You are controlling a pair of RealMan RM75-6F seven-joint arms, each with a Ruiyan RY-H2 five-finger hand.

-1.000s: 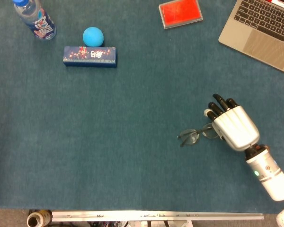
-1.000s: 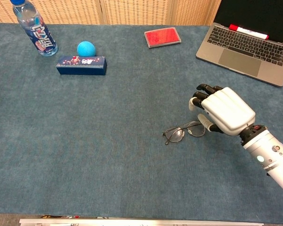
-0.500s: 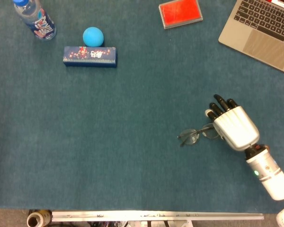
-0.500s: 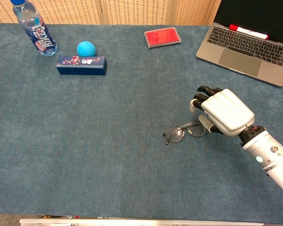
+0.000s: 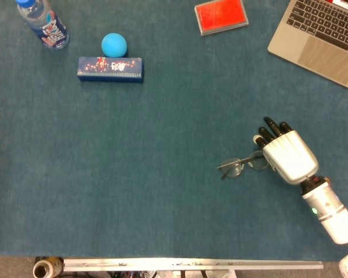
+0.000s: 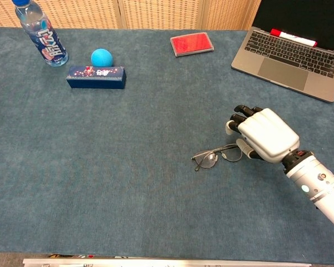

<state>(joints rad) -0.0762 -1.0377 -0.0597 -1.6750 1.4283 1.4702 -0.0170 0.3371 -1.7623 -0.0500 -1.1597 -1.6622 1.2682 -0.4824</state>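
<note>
Blue-grey felt covers the desk (image 6: pixel 128 183) from the near edge to the woven screen at the far side. At the near right, the right hand (image 6: pixel 265 135) sits palm-down with its dark fingers (image 6: pixel 240 113) curled under the white shell; they pinch nothing. Its thumb side lies at the right end of a pair of thin wire glasses (image 6: pixel 214 156), touching or just over the right lens. The left hand is out of both views.

The glasses lie flat on the felt near the middle right of the desk, long axis running left to right with a slight tilt, the left lens a little nearer, the right lens and its temple tucked beside the hand. To take them well, I judge the hand should close on the frame or temple rather than the lens, and lift straight so the thin wire does not twist or drag.

Further out, a laptop (image 6: pixel 289 55) sits at the far right, a red case (image 6: pixel 192 43) far centre, and at the far left a dark blue box (image 6: pixel 96 77), a blue ball (image 6: pixel 101 57) and a water bottle (image 6: pixel 42 34).
</note>
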